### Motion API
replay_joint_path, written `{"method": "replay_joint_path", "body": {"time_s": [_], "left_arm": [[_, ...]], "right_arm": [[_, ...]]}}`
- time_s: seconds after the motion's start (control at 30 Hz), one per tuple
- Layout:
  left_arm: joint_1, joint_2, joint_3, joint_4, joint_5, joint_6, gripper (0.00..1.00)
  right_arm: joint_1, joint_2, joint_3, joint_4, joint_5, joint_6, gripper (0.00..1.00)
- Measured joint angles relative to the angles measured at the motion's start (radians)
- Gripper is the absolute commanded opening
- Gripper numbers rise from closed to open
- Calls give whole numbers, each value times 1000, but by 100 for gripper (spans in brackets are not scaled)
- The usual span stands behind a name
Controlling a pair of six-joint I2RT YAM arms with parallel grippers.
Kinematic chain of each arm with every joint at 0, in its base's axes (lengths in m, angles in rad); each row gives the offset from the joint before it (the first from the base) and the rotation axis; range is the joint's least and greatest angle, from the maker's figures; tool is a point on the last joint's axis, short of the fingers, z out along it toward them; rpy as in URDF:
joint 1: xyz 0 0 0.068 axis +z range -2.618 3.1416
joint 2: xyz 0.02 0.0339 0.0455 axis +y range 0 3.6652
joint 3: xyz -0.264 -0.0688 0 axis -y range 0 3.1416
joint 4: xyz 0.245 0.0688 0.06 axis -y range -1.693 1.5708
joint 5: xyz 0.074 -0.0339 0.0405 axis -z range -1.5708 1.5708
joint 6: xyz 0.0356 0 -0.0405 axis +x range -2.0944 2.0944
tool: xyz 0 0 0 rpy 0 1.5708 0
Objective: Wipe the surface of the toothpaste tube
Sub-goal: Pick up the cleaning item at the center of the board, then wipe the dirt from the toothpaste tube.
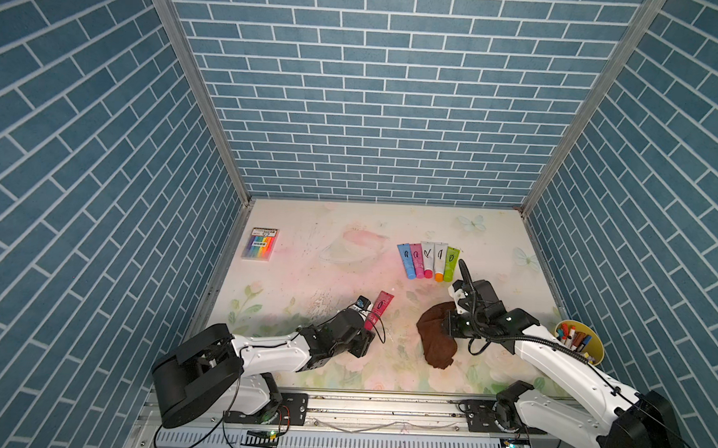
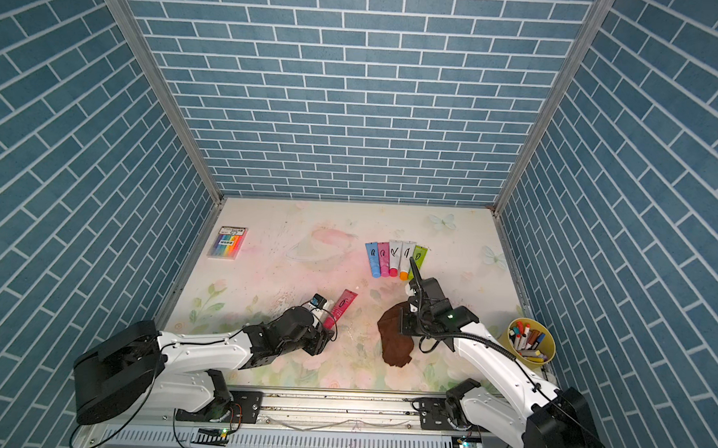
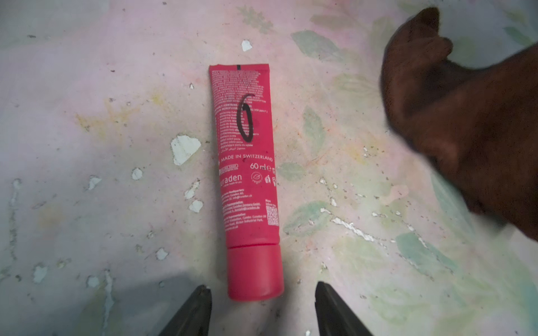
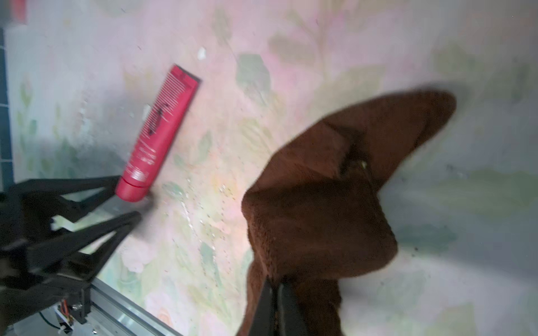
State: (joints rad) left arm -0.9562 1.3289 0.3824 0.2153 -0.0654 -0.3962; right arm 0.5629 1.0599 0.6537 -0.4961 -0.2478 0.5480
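The toothpaste tube (image 1: 379, 310) lies flat on the table (image 1: 306, 239), its cap end toward the robot, between the left gripper's (image 3: 262, 286) spread fingertips. To the tube's right, apart from it, is the cloth (image 1: 435, 340), pinched by the right gripper (image 4: 275, 286). Behind the tube to the right lies a row of five tubes (image 1: 429, 260). Far behind on the left is a box of pens (image 1: 260, 244). Well right, beyond the cloth, stands a cup of markers (image 1: 579, 340).

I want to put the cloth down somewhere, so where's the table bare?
Bare: between pen pack and tube row, and the front gap between red tube and cloth. Crowded: right side, around tube row and cup.
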Motion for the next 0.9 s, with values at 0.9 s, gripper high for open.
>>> {"method": "replay_joint_path", "body": {"time_s": [0.9], "left_arm": [[0,106,70,46,6,74,32]], "right_arm": [[130,682,337,435,-118,-77,0]]}}
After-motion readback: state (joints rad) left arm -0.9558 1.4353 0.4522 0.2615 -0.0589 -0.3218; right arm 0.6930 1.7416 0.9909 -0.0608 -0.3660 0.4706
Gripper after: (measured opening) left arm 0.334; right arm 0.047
